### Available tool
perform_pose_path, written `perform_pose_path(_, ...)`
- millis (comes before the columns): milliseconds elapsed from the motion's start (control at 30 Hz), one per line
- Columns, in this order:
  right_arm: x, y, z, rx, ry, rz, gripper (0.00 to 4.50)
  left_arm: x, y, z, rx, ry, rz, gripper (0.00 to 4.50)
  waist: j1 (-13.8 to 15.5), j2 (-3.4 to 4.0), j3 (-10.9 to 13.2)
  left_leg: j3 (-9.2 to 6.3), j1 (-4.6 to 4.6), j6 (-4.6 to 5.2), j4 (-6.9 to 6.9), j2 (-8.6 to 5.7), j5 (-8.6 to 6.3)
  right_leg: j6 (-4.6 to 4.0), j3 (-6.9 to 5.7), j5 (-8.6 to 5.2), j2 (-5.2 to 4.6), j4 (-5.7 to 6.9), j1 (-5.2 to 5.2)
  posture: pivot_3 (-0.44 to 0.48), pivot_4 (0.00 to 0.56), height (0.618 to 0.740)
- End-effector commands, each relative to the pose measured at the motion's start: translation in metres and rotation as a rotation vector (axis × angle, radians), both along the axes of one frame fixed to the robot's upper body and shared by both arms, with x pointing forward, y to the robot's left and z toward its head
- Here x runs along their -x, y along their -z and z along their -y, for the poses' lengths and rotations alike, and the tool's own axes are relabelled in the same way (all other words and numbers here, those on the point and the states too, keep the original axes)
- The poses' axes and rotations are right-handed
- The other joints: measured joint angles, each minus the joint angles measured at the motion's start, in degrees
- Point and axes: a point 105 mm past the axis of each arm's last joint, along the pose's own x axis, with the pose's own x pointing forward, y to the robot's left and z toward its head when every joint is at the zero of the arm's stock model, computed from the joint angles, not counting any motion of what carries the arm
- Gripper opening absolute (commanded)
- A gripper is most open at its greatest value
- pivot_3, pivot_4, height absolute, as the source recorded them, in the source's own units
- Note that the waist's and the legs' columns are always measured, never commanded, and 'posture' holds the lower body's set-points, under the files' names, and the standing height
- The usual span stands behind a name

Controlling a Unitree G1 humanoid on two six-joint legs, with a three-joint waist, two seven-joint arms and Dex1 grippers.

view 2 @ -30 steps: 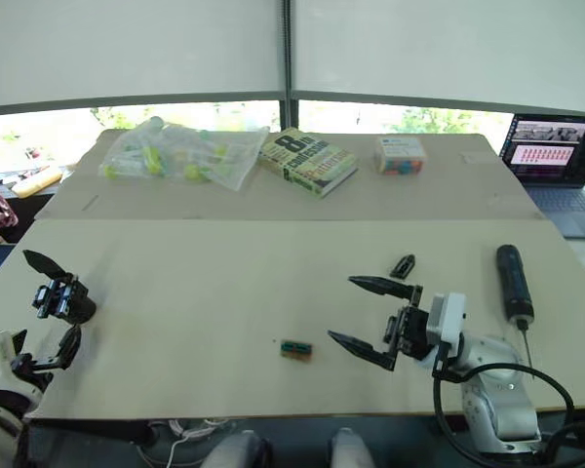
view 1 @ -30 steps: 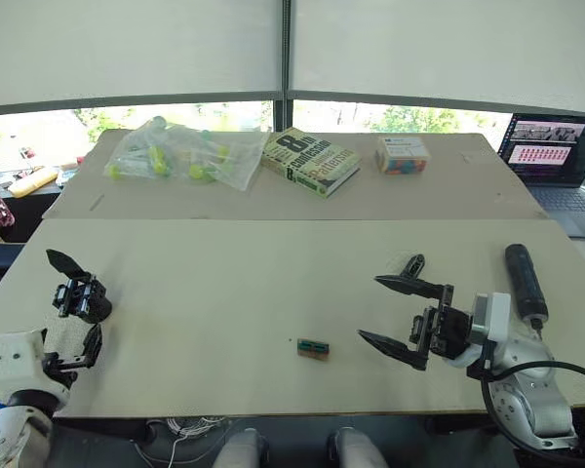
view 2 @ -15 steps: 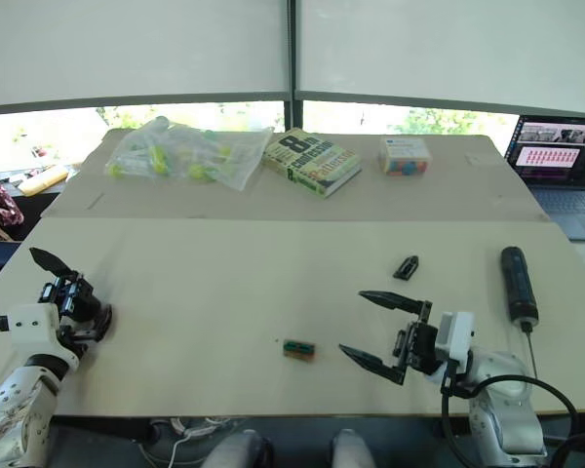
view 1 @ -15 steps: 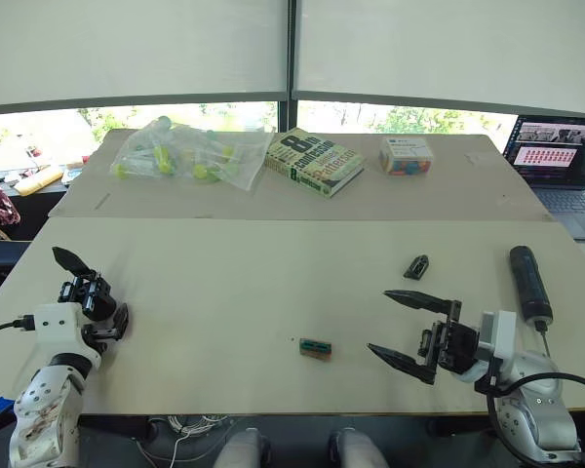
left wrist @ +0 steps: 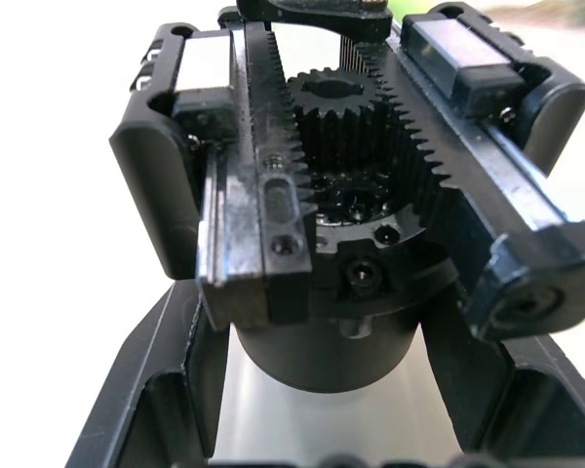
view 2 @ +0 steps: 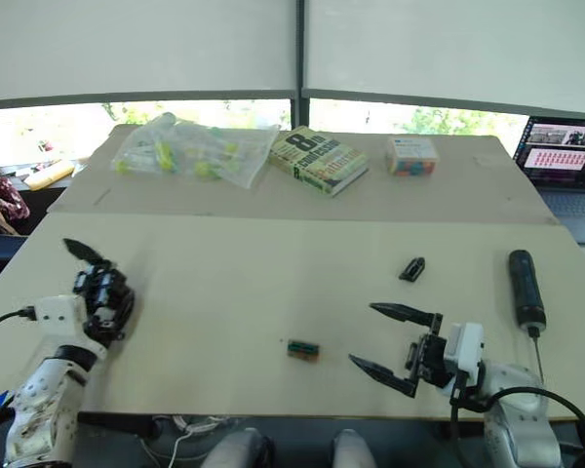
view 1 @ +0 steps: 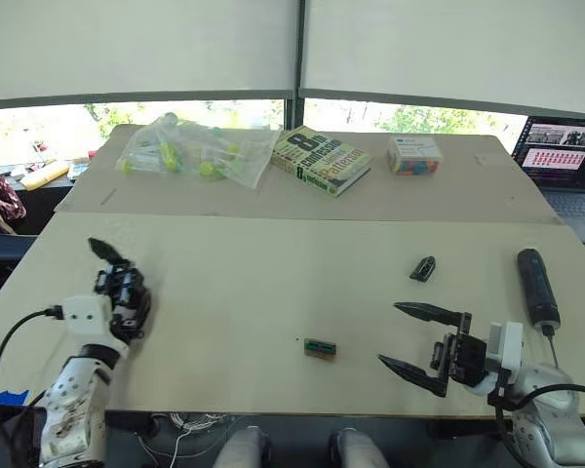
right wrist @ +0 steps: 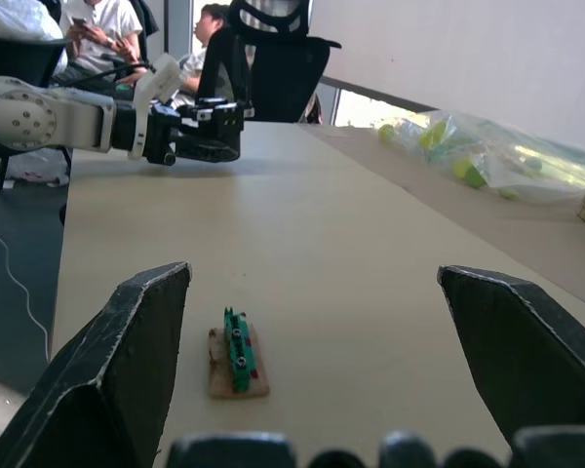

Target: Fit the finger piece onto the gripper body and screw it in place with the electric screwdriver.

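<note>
Now left gripper (view 1: 117,292) closed on gripper body (view 1: 122,285); right gripper (view 1: 421,339) pulled back

bright daylight from the rear windows (view 1: 175,112); soft shadows; left wrist background blown out

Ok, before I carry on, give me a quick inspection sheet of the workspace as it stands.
Surface: pale table, a second one butted behind it.
Job's things: gripper body held in the left gripper; finger piece lying loose on the table; electric screwdriver lying near the right edge, bit towards the robot.
Clutter: small green-and-black block near the front edge; plastic bag of yellow-green items, book and small box on the rear table.
Grippers: left shut on the gripper body; right gripper open, empty, low over the table.
Cables: one at each forearm.
Surroundings: open laptop at right; seated people across the room in the right wrist view.
</note>
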Motion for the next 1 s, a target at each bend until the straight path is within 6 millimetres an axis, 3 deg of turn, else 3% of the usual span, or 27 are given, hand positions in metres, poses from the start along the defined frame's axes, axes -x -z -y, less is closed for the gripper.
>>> perform_pose_path(33, 0.006, -0.01, 0.014, 0.032, 0.045, 0.055, 4.5, -0.019, -0.039, 0.066, -0.069, 0.208, 0.116, 2.32, 0.4, 0.0, 0.0, 0.0, 0.0, 0.0, 0.01, -0.03, 0.0, 0.0, -0.03, 0.01, 0.04, 0.0, 0.02, 0.0, 0.15, 0.74)
perform_pose_path(233, 0.003, -0.027, 0.029, -0.008, 0.149, 0.084, 4.5, -0.031, -0.024, 0.141, -0.135, 0.465, 0.047, 2.32, -0.9, 0.02, -0.01, 0.15, 0.09, 0.3, 0.02, 0.04, 0.1, 0.02, 0.23, 0.02, 0.63, 0.01, 0.03, 0.0, 0.15, 0.74)
perform_pose_path(400, 0.007, -0.025, 0.032, 0.013, 0.157, 0.077, 4.5, -0.033, -0.002, 0.175, -0.2, 0.603, -0.018, 2.32, -1.47, 0.03, -0.01, 0.15, 0.14, 0.29, 0.02, 0.17, 0.11, -0.01, 0.3, 0.02, 0.94, 0.07, 0.02, 0.0, 0.15, 0.74)
perform_pose_path(767, 0.023, -0.019, 0.034, 0.035, 0.181, 0.07, 4.5, -0.033, 0.016, 0.212, -0.182, 0.728, -0.049, 2.32, -0.57, 0.09, -0.03, 0.14, 0.13, 0.38, 0.32, 0.08, 0.06, 0.04, 0.29, 0.03, 0.79, 0.03, 0.21, 0.0, 0.15, 0.74)
perform_pose_path(1000, 0.023, -0.019, 0.032, 0.036, 0.177, 0.074, 4.5, -0.024, 0.025, 0.214, -0.178, 0.757, -0.089, 2.32, -0.3, 0.14, -0.07, 0.14, 0.13, 0.42, 0.38, 0.07, 0.04, 0.06, 0.29, 0.03, 0.78, 0.02, 0.24, 0.0, 0.15, 0.74)
